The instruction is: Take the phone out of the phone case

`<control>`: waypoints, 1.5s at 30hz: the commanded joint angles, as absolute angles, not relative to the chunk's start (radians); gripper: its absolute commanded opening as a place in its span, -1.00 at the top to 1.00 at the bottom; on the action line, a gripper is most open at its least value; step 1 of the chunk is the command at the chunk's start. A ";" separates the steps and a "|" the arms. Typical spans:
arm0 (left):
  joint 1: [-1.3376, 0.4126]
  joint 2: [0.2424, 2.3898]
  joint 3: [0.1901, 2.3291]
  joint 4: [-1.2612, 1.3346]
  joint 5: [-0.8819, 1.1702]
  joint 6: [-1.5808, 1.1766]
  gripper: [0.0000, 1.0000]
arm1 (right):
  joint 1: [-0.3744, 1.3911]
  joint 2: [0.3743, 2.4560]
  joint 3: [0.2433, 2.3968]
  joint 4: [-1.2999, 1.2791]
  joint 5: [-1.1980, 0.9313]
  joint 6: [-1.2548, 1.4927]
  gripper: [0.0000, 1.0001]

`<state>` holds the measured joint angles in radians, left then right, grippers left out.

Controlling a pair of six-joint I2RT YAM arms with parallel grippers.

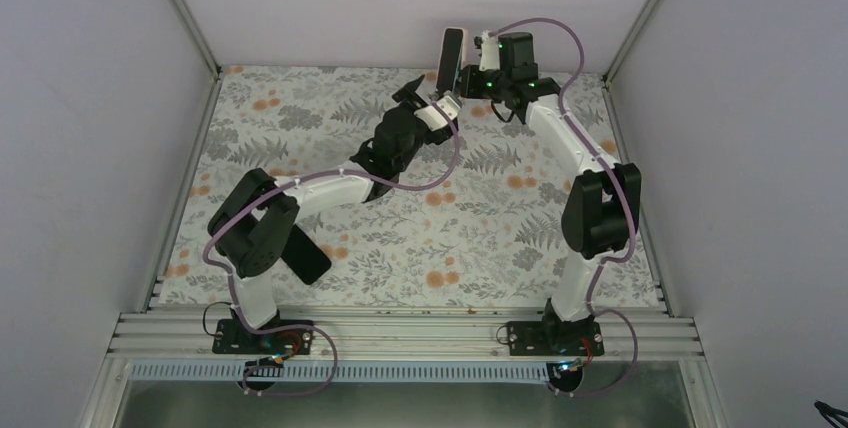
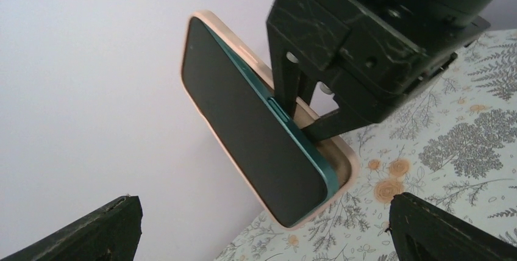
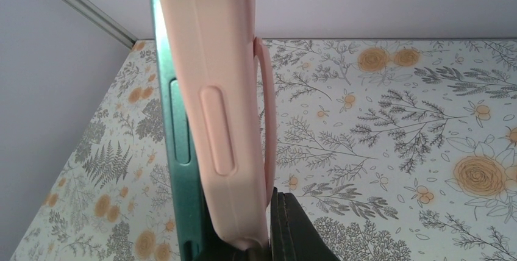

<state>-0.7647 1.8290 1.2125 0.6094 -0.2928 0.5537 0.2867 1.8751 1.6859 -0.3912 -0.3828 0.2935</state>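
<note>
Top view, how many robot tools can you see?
2. The left tool hangs open over the back centre of the table, right beside the right tool, which grips the phone case. Neither is hidden.

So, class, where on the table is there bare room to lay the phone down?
The widest bare patch of table lies between left arm and right arm, toward the near edge. The back left corner, beside the left wall, is bare. The back middle is crowded: the right fingers hold the phone in its case, the open left fingers close by.

Phone (image 2: 250,133) sits partly in case (image 3: 213,90), above table (image 1: 480,238).
</note>
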 commanded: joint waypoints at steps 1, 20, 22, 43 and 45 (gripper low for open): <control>-0.774 1.862 1.239 0.662 -0.311 0.560 -1.00 | 0.298 1.847 1.686 -0.304 -0.411 0.320 0.94; -0.773 1.954 1.291 0.763 -0.431 0.622 -1.00 | 0.331 1.814 1.670 -0.307 -0.436 0.314 0.93; -0.773 1.961 1.289 0.789 -0.457 0.629 -1.00 | 0.333 1.805 1.661 -0.303 -0.435 0.313 0.94; -0.765 1.846 1.175 0.792 -0.365 0.596 -1.00 | 0.333 1.803 1.650 -0.291 -0.412 0.300 0.94; -0.765 1.853 1.183 0.791 -0.367 0.602 -1.00 | 0.333 1.798 1.648 -0.290 -0.409 0.298 0.94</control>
<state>-0.7685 1.8725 1.1721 0.7582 -0.3622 0.5953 0.3264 1.8503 1.6375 -0.3599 -0.4061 0.3035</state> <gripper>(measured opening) 0.999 0.069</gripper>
